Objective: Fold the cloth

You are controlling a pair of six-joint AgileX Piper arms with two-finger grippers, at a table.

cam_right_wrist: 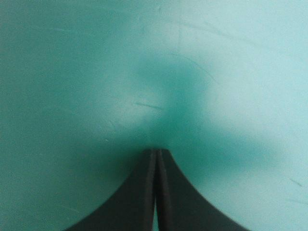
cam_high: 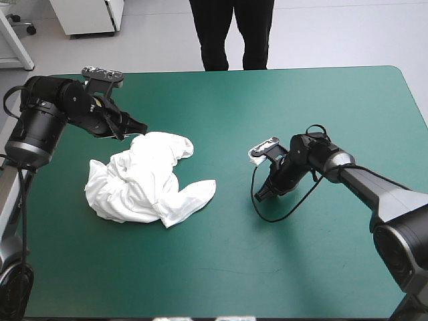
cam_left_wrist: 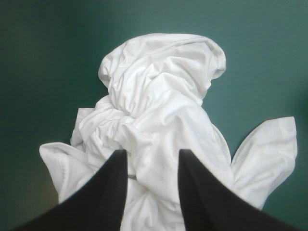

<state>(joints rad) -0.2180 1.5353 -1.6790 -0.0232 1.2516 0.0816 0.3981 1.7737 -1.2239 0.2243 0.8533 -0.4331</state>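
Though crumpled into a heap, lies as a white T-shirt (cam_high: 144,177) left of centre in the high frame, on the teal-green table (cam_high: 321,100), one sleeve trailing toward the middle. Upper left: poised at the heap's far edge with the left end effector (cam_high: 139,127), black fingers (cam_left_wrist: 115,183) parted narrowly, cloth ahead of and beneath them, nothing pinched. Right of centre: held low over bare cover with the right end effector (cam_high: 261,195), fingers pressed into one point, well apart from the T-shirt.
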